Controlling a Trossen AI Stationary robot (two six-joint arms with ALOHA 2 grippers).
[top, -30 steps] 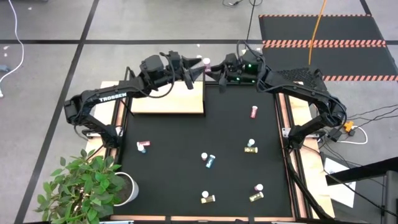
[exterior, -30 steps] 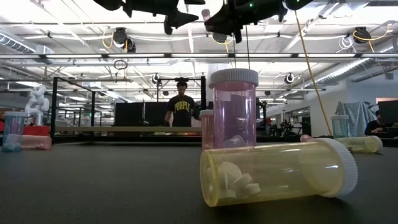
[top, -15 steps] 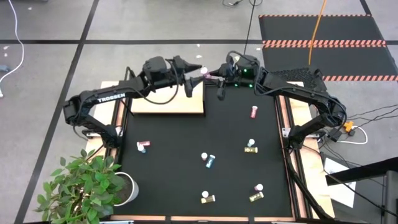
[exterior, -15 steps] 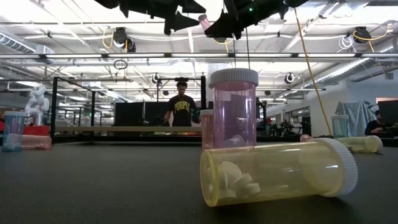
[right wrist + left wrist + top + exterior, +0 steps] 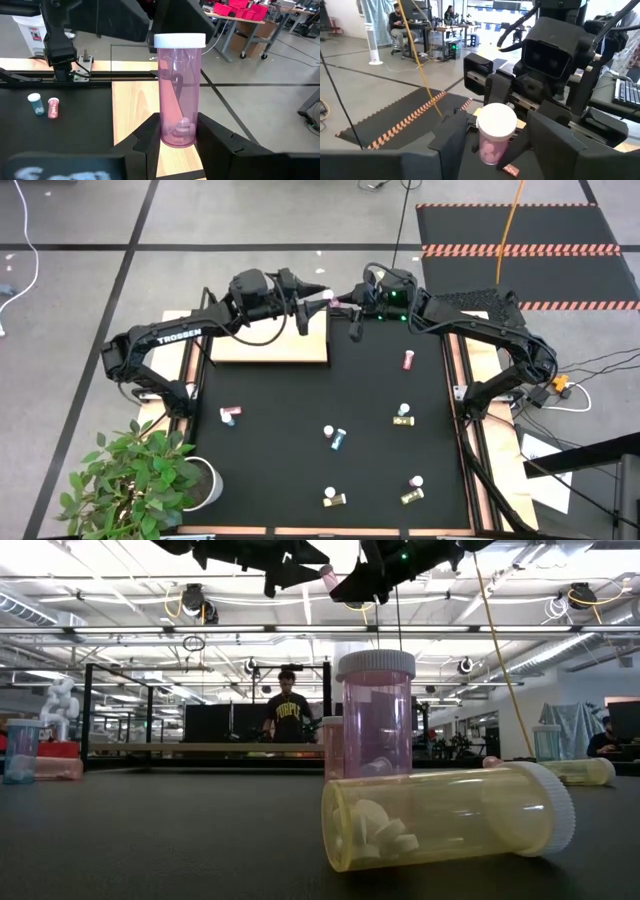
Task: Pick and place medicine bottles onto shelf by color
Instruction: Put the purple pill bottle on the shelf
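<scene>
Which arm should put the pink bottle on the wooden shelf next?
Probably the left. The left gripper hangs over the shelf edge, its open fingers either side of the pink bottle cap. The right gripper holds that bottle, but reaches in from beside the shelf.

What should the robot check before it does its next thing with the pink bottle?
1. Right gripper gripping the pink bottle: ok, pinched at its bottom end.
2. White cap on: ok.
3. Left gripper open for the bottle: ok, its fingers stand either side of the cap.
4. Room on the shelf: ok, no bottles lie on it.
5. Bottle fully over the shelf: cannot tell, it hangs near the right edge.
</scene>
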